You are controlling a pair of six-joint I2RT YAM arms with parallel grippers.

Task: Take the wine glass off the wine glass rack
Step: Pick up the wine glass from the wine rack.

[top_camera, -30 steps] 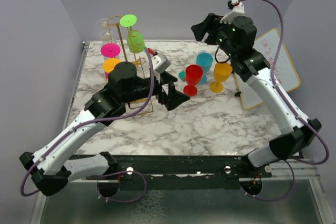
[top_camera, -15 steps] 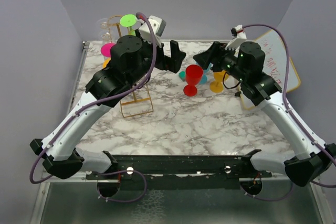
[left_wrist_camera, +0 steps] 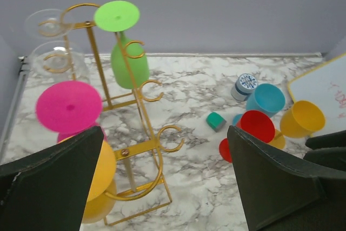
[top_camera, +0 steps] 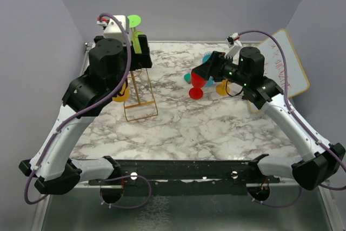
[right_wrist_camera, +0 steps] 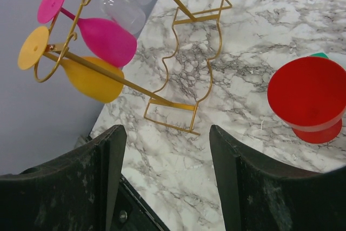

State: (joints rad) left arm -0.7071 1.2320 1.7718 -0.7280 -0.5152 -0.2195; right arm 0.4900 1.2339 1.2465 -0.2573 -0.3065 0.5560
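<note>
The gold wire wine glass rack (top_camera: pixel 139 97) stands at the table's left. Upside-down glasses hang on it: green (left_wrist_camera: pixel 130 63), pink (left_wrist_camera: pixel 69 106), yellow (left_wrist_camera: pixel 100 179) and clear (left_wrist_camera: pixel 54 58). My left gripper (top_camera: pixel 141 52) is raised beside the rack's top, open and empty (left_wrist_camera: pixel 167 187); it looks across at the rack (left_wrist_camera: pixel 132 106). My right gripper (top_camera: pixel 201 71) hovers over the red glass (top_camera: pixel 196 84), open and empty (right_wrist_camera: pixel 167 187), facing the rack (right_wrist_camera: pixel 186 74). The pink glass (right_wrist_camera: pixel 105 39) and the yellow glass (right_wrist_camera: pixel 92 79) also show in the right wrist view.
Standing at the right of the rack are a red glass (left_wrist_camera: pixel 257 128), a blue cup (left_wrist_camera: pixel 265 99), a yellow glass (left_wrist_camera: pixel 303 118), a teal block (left_wrist_camera: pixel 216 121) and a small jar (left_wrist_camera: pixel 246 85). A whiteboard (top_camera: pixel 286 68) lies at the right edge.
My left arm has swung up and left from the table's middle to the rack's top. My right arm has come down and turned left over the red glass.
</note>
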